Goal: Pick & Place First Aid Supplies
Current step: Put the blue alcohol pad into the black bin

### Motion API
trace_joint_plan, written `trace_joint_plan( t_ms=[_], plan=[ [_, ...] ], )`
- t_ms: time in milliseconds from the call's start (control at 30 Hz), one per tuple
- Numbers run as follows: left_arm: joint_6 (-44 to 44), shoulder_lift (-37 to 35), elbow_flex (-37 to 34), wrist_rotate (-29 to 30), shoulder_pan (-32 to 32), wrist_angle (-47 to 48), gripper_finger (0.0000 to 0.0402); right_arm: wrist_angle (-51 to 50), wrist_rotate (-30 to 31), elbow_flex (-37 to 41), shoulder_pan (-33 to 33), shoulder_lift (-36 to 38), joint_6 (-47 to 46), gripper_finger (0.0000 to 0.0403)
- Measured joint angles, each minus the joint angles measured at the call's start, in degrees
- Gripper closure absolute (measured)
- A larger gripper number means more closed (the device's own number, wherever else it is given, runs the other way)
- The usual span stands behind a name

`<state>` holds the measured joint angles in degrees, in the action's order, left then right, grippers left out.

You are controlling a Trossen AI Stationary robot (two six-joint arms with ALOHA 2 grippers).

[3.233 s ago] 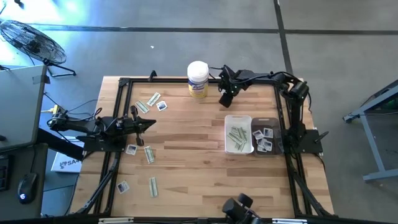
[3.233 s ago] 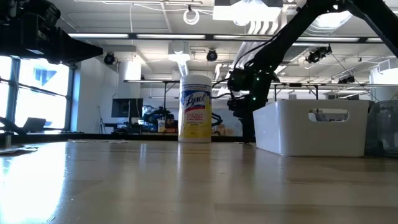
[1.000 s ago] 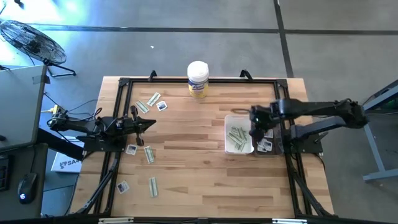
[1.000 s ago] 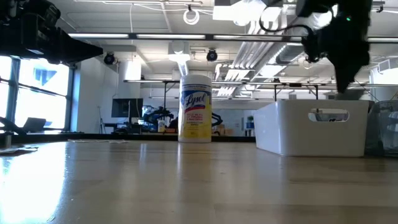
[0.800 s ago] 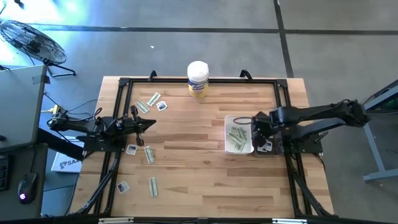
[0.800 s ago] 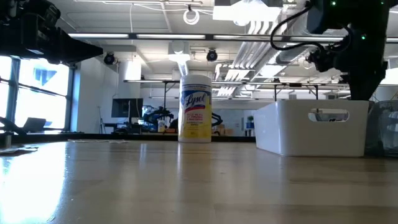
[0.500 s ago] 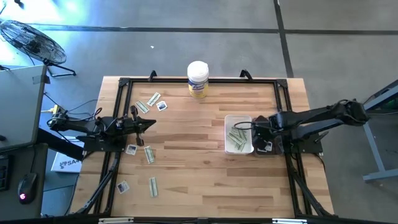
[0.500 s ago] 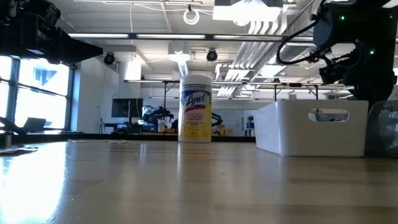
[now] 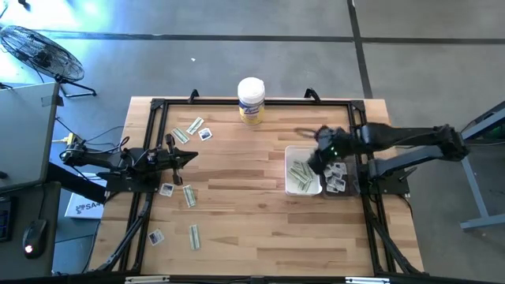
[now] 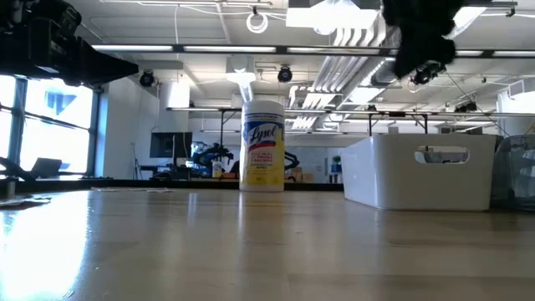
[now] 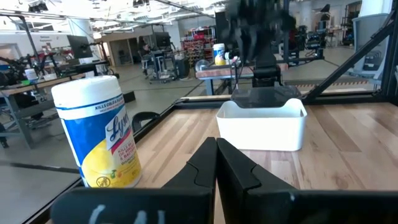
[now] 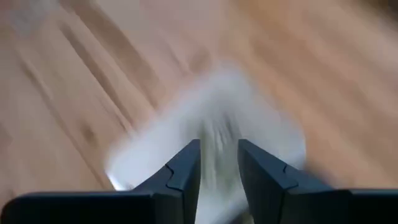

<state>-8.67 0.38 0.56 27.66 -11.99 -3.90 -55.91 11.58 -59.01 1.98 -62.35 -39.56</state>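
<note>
Layout relative to the canister point(image 9: 251, 99), which stands at the far edge of the surface point(image 9: 245, 213): two bins point(image 9: 302, 170) lie nearer and to its right, holding packets; loose packets point(image 9: 189, 130) lie scattered to its left and nearer.

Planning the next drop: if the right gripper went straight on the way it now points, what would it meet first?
Probably the white bin. The right gripper, fingers apart and empty, points down at its pale shape, with narrow strips inside. The picture is smeared, so depth is unclear.
</note>
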Motion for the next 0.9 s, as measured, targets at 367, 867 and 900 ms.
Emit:
trace_joint_plan(
  t_ms=[367, 867, 900],
  plan=[
    [0.0, 0.0, 0.0, 0.0, 0.0, 0.0, 0.0401, 36.3, 6.5, 3.0, 0.1, -0.6, 26.1, 0.0304],
    [0.0, 0.0, 0.0, 0.0, 0.0, 0.0, 0.0401, 79.3, -3.0, 20.9, -9.4, -9.2, 30.8, 0.0304],
    [0.0, 0.0, 0.0, 0.0, 0.0, 0.0, 0.0401, 81.0, -2.8, 21.0, -10.7, -10.1, 31.7, 0.0304]
  ],
)
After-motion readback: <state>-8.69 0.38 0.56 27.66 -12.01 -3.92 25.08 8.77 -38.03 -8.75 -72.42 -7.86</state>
